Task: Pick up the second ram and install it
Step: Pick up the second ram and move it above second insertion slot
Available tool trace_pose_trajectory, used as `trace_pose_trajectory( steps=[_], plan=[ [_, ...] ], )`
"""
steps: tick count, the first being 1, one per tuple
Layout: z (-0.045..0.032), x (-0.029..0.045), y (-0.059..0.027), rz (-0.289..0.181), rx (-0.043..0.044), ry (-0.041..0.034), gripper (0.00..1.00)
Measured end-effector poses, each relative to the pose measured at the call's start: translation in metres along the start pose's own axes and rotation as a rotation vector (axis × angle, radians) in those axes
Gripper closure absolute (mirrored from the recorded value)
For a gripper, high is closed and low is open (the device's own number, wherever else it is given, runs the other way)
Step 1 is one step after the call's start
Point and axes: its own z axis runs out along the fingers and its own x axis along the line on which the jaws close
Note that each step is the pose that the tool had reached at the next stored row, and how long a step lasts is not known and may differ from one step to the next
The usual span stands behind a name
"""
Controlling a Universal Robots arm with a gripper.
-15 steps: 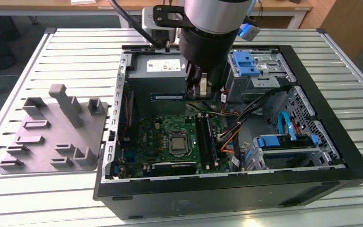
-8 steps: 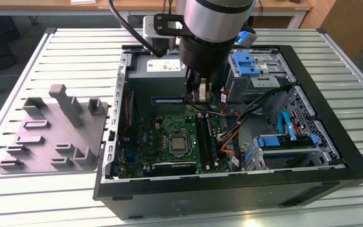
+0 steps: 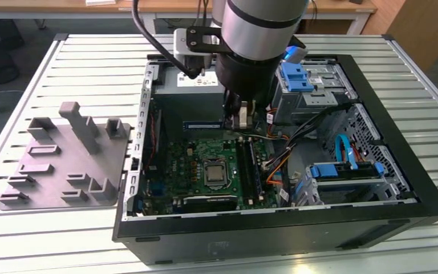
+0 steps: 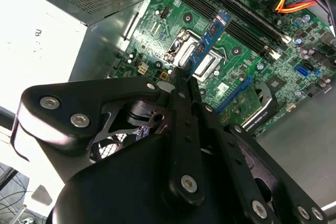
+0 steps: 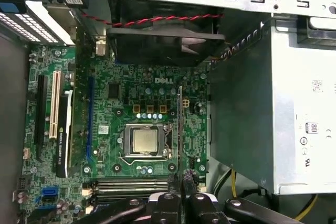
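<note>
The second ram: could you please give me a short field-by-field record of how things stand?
gripper: shut on the second ram
second ram: blue stick, held above the motherboard, not in a slot
memory slots: long, black, beside the processor socket
computer case: open, lying on the slatted table

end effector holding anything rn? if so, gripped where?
Yes: the second ram. The end effector pinches it at the end nearest the wrist, and the rest of the stick juts out free above the motherboard.
</note>
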Motion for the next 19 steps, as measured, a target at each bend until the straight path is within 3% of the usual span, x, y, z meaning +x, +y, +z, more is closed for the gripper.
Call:
trace_pose_trajectory(
  steps=[19],
  plan=[
    [0.0195, 0.0027, -0.0017, 0.0, 0.0, 0.0001, 0.86]
  ],
)
